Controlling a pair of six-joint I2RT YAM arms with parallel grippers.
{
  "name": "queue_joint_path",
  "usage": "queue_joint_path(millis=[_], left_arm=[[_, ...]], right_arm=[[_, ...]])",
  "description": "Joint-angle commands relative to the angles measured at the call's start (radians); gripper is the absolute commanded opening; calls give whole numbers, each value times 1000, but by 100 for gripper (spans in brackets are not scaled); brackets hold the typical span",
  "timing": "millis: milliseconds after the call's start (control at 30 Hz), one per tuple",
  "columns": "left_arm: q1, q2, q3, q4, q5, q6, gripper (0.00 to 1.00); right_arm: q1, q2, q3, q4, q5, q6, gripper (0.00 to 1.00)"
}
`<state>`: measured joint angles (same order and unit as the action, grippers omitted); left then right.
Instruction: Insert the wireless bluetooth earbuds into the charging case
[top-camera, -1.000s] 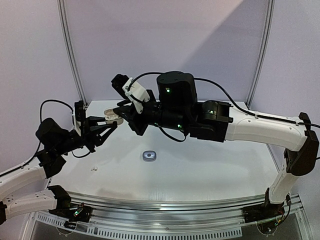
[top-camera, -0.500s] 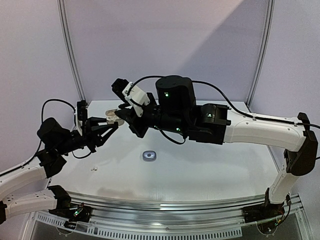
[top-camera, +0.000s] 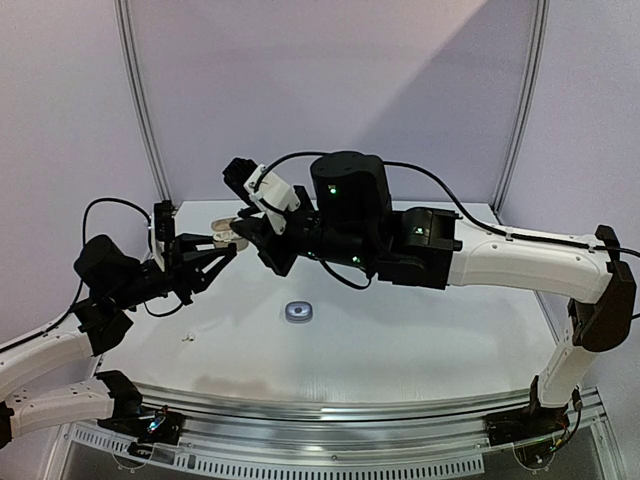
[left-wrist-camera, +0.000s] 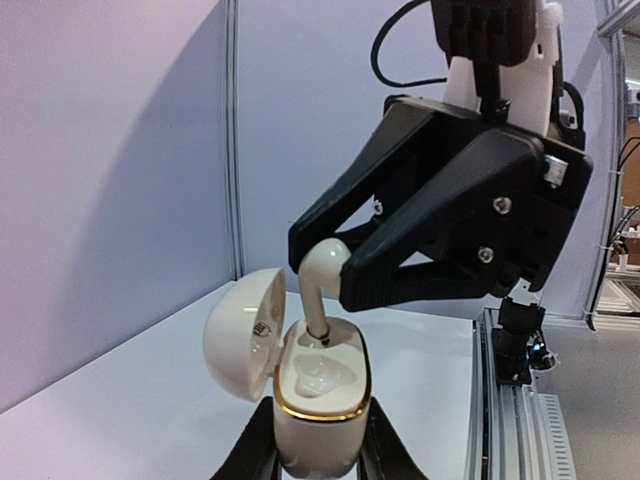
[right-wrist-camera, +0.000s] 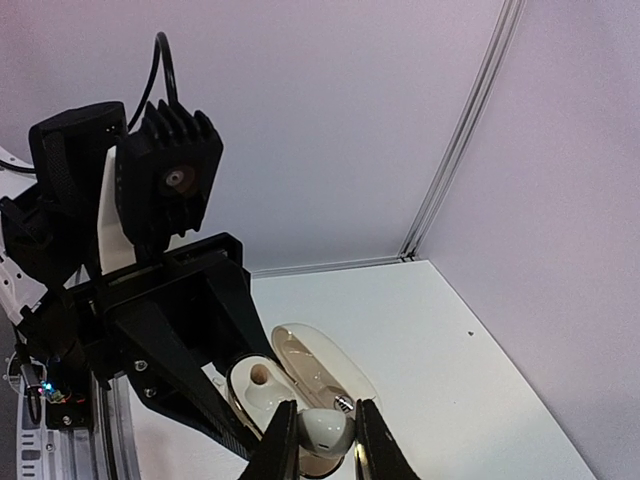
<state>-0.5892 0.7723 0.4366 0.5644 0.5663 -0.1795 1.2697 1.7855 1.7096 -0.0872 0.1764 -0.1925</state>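
Note:
My left gripper (left-wrist-camera: 318, 455) is shut on a white charging case (left-wrist-camera: 318, 405) with a gold rim and holds it upright above the table, its lid (left-wrist-camera: 243, 335) open to the left. My right gripper (right-wrist-camera: 325, 445) is shut on a white earbud (right-wrist-camera: 325, 430). In the left wrist view the earbud (left-wrist-camera: 321, 272) hangs stem down, with its tip in the case's far slot. The near slot is empty. From above, both grippers meet at the case (top-camera: 227, 233) at the table's back left. The dark grey earbuds are not visible.
A small grey case (top-camera: 298, 312) lies on the white table near the middle. A tiny white object (top-camera: 186, 338), possibly an earbud, lies near the front left. A metal rail (left-wrist-camera: 500, 400) runs along the table edge. Purple walls enclose the back and sides.
Both grippers have barely moved with the case and the earbud. Over the last half second almost nothing moved.

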Motion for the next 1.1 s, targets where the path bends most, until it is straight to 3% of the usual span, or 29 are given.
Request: queue_joint_path(millis=[0,833,1067], left_arm=[[-15,-11,34,58,-23,40,0],[-32,-39,16,88,-157,232,0],[-37,-59,-3,85,-170,293,0]], right_arm=[[3,28,39,-96,69,-33,0],[24,96,100,-88,69,-110,0],[23,84,93,-60,179,-103,0]])
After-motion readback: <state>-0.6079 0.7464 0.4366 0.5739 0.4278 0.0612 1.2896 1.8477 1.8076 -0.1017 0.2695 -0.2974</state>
